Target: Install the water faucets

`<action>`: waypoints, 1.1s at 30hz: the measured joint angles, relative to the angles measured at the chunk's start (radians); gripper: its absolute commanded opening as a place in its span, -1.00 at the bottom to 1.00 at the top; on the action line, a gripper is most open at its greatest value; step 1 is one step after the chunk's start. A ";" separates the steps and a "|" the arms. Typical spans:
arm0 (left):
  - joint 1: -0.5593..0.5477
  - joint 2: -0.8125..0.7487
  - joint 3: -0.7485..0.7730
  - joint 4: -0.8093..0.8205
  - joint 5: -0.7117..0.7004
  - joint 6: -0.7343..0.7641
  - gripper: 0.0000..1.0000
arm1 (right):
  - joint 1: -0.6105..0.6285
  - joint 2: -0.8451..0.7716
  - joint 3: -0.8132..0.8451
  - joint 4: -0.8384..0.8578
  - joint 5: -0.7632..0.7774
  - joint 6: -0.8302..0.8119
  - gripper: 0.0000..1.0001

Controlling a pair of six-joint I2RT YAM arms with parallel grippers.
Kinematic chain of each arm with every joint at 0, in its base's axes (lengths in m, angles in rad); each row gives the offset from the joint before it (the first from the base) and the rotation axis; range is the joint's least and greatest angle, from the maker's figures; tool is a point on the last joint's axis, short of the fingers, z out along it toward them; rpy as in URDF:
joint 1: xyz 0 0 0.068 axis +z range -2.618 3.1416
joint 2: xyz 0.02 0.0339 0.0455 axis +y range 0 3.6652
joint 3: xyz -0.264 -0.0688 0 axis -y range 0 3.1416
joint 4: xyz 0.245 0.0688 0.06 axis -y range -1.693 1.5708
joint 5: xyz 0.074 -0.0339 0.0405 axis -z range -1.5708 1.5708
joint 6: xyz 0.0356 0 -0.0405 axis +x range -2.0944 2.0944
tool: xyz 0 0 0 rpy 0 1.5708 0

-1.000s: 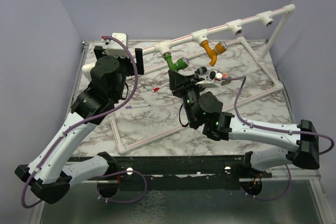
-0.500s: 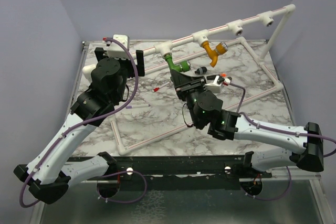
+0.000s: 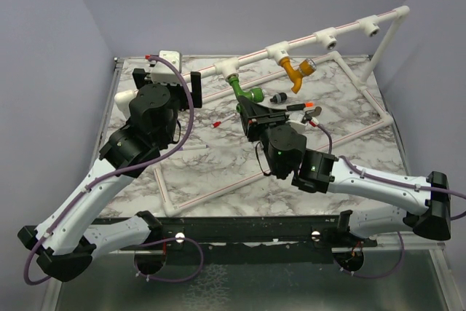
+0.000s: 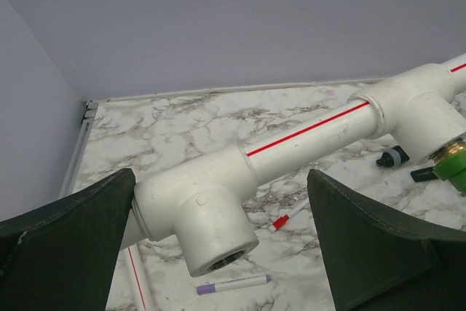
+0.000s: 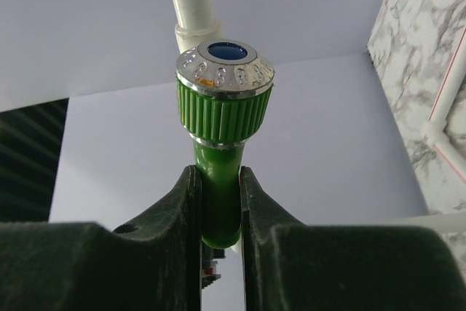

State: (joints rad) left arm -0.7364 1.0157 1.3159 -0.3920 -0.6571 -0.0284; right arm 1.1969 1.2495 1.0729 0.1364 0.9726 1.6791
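The green water faucet (image 3: 241,87) hangs from a T-socket (image 3: 228,66) of the white red-striped pipe frame (image 3: 342,33). My right gripper (image 3: 251,104) is shut on its neck. In the right wrist view both fingers press the green stem (image 5: 219,202) below the ribbed knob with its silvery blue-centred cap (image 5: 225,60). The mustard-orange water faucet (image 3: 296,71) hangs from the neighbouring socket. My left gripper (image 3: 167,78) is wide open, straddling the leftmost empty T-socket (image 4: 198,213) without gripping it. The green faucet's brass-threaded base (image 4: 451,165) shows at the right edge.
A purple pen (image 3: 191,148) and a red-capped pen (image 3: 221,121) lie on the marble table inside the frame's base pipes (image 3: 218,191). A small black part (image 3: 277,97) and red-tipped pieces (image 3: 306,105) lie right of the green faucet. Grey walls enclose the table.
My right wrist has rolled while holding the green faucet, whose silvery end has swung lower. The left gripper has barely moved.
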 measured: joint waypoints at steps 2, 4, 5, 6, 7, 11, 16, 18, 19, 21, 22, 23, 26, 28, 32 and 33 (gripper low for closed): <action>-0.006 -0.002 -0.002 0.000 -0.010 0.003 0.98 | -0.007 0.000 0.003 -0.018 -0.018 0.068 -0.99; -0.010 -0.005 -0.003 0.000 -0.016 0.005 0.98 | -0.011 0.002 0.007 -0.032 -0.033 0.121 -0.99; -0.013 -0.008 -0.004 -0.001 -0.018 0.006 0.98 | -0.012 0.003 0.009 -0.037 -0.039 0.140 -0.99; -0.017 -0.012 -0.006 -0.004 -0.021 0.007 0.98 | -0.014 0.006 0.013 -0.042 -0.045 0.160 -0.98; -0.020 -0.016 -0.008 -0.005 -0.022 0.007 0.98 | -0.014 0.009 0.017 -0.046 -0.047 0.169 -0.91; -0.029 -0.027 -0.012 -0.011 -0.023 0.007 0.98 | -0.018 0.017 0.030 -0.061 -0.050 0.193 -0.58; -0.047 -0.042 -0.023 -0.039 -0.022 0.001 0.98 | -0.021 0.019 0.033 -0.064 -0.051 0.200 -0.17; -0.052 -0.043 -0.023 -0.048 -0.022 -0.001 0.98 | -0.023 0.020 0.033 -0.072 -0.051 0.203 -0.05; -0.053 -0.043 -0.023 -0.052 -0.022 -0.002 0.98 | -0.026 0.022 0.032 -0.075 -0.051 0.203 -0.01; -0.057 -0.044 -0.024 -0.062 -0.022 -0.004 0.98 | -0.026 0.023 0.029 -0.078 -0.052 0.203 0.05; -0.058 -0.044 -0.026 -0.066 -0.022 -0.005 0.98 | -0.027 0.024 0.027 -0.078 -0.053 0.201 0.09; -0.058 -0.045 -0.028 -0.068 -0.022 -0.006 0.98 | -0.027 0.024 0.025 -0.076 -0.054 0.198 0.12; -0.059 -0.046 -0.032 -0.076 -0.022 -0.010 0.98 | -0.027 0.024 0.016 -0.066 -0.055 0.185 0.25; -0.060 -0.046 -0.035 -0.084 -0.022 -0.014 0.98 | -0.027 0.024 0.004 -0.043 -0.055 0.158 0.30; -0.061 -0.044 -0.040 -0.106 -0.022 -0.019 0.98 | -0.027 0.011 -0.046 0.042 -0.063 0.070 0.36; -0.062 -0.044 -0.041 -0.111 -0.022 -0.020 0.98 | -0.027 0.005 -0.061 0.067 -0.068 0.045 0.37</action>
State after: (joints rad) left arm -0.7982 0.9718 1.2747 -0.5034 -0.6792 -0.0483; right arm 1.1694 1.2549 1.0119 0.2031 0.9047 1.7237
